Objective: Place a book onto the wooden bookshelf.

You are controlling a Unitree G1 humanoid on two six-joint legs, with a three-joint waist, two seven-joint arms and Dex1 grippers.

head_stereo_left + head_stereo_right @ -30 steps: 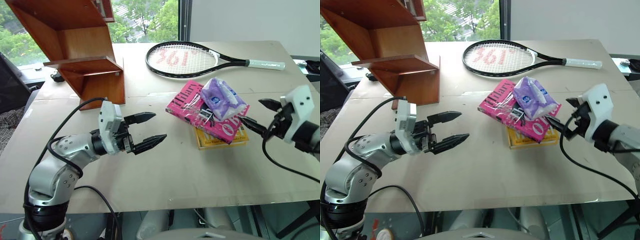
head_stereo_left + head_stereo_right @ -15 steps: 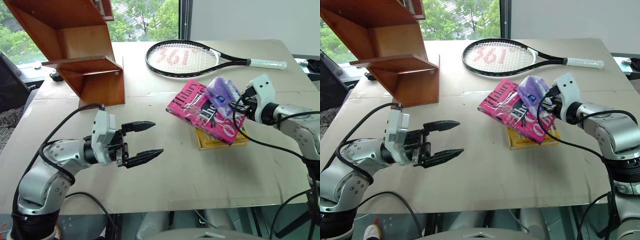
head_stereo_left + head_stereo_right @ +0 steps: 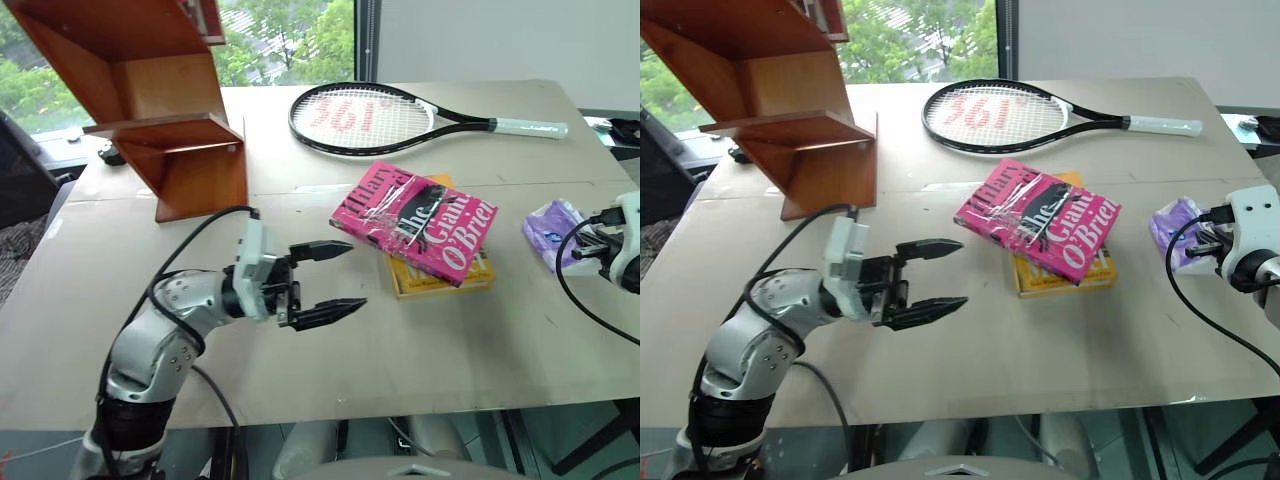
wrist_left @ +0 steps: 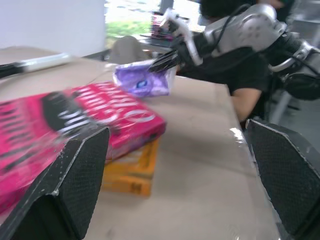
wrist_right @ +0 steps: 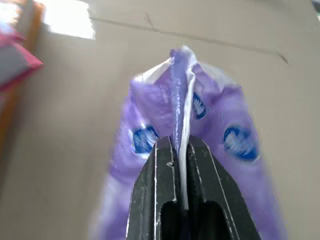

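The pink book (image 3: 415,220) lies flat at mid-table on top of a yellow-orange paperback (image 3: 445,278); it also shows in the left wrist view as the book (image 4: 75,120). The wooden bookshelf (image 3: 170,110) stands at the table's far left. My left gripper (image 3: 355,273) hovers open just left of the books and points at them, touching nothing. My right gripper (image 5: 177,145) is shut on the edge of a purple tissue pack (image 5: 210,150). It holds that pack (image 3: 550,222) near the table's right edge, apart from the books.
A black tennis racket (image 3: 365,115) lies across the far side of the table behind the books. Bare tabletop (image 3: 420,350) lies in front of the books. A person in dark clothing (image 4: 235,75) sits beyond the right side.
My right gripper has shut on the purple pack and carried it off the pink book to the right edge. My left gripper has moved right, closer to the books, staying open.
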